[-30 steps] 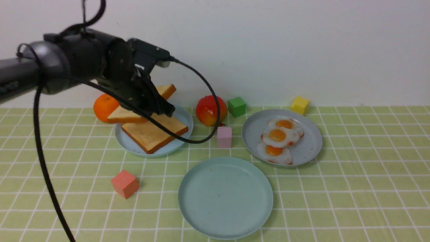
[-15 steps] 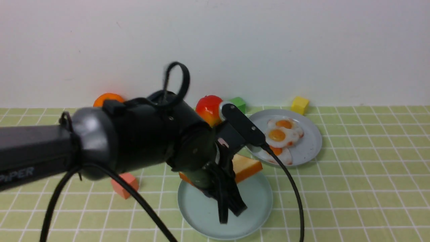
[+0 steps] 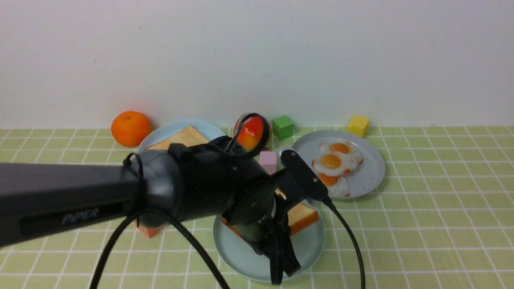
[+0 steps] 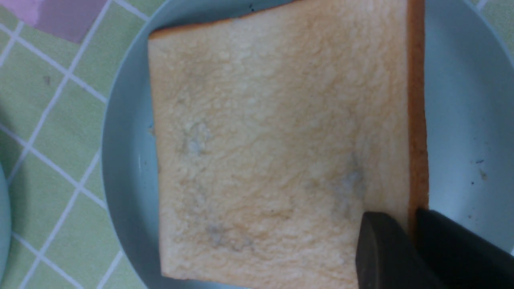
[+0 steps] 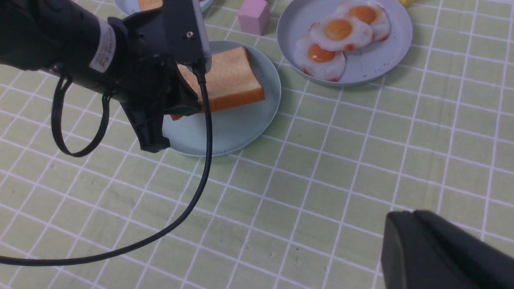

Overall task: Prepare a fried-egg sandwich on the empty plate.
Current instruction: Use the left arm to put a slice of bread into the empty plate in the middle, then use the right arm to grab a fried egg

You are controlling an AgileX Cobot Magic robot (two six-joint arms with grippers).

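On the teal plate [image 3: 237, 257], toast slice [image 4: 273, 140], left tool [image 4: 413, 226] astride its crust, grip unclear; right tool [image 5: 417, 226] closed.

Front view: set between the arms, facing forward toward the wall [image 3: 321, 60], high over the table [image 3: 441, 241], with the left arm [image 3: 80, 200] close across the lens. Left wrist view: just behind the left gripper [image 4: 407, 228], aimed straight down, very near the toast slice [image 4: 281, 140] and teal plate [image 4: 461, 100] beneath it. Right wrist view: high behind the right gripper [image 5: 421, 241], tilted down, well back; shares toast, plate and left gripper with both others.
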